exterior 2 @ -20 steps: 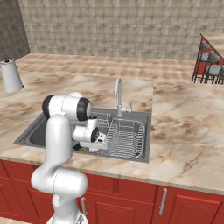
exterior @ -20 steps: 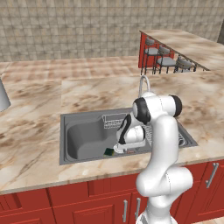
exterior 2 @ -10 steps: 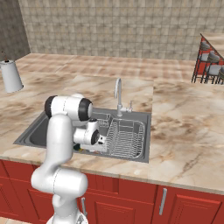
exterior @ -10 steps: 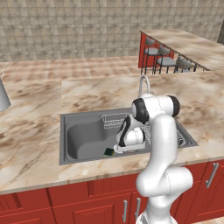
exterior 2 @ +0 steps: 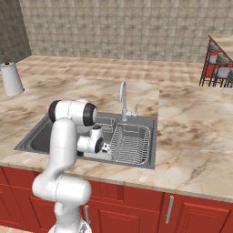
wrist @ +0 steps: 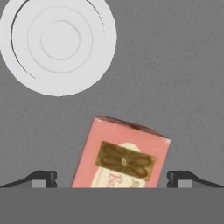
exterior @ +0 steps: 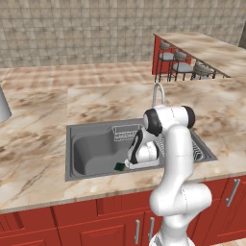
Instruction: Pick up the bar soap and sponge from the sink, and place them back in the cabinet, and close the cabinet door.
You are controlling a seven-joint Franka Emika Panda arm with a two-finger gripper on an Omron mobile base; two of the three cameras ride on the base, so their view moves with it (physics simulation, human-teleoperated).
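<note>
Hand view: bar soap (wrist: 121,155) btwn wide fingertips (wrist: 43,178).

The sink (exterior: 81,166) floor carries the bar soap (wrist: 122,155) near the drain (wrist: 57,43)

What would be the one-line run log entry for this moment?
hand: open, low in sink | bar soap: between fingertips, ungripped | sponge: in sink

bar soap (wrist: 122,155): pink wrapper with a brown-gold ornament panel and a cream oval under it; there's cursive lettering at the bottom, starts with something like "B", rest is cut off and too blurry to read
everything else: no text, numbers or signs I can make out
</note>
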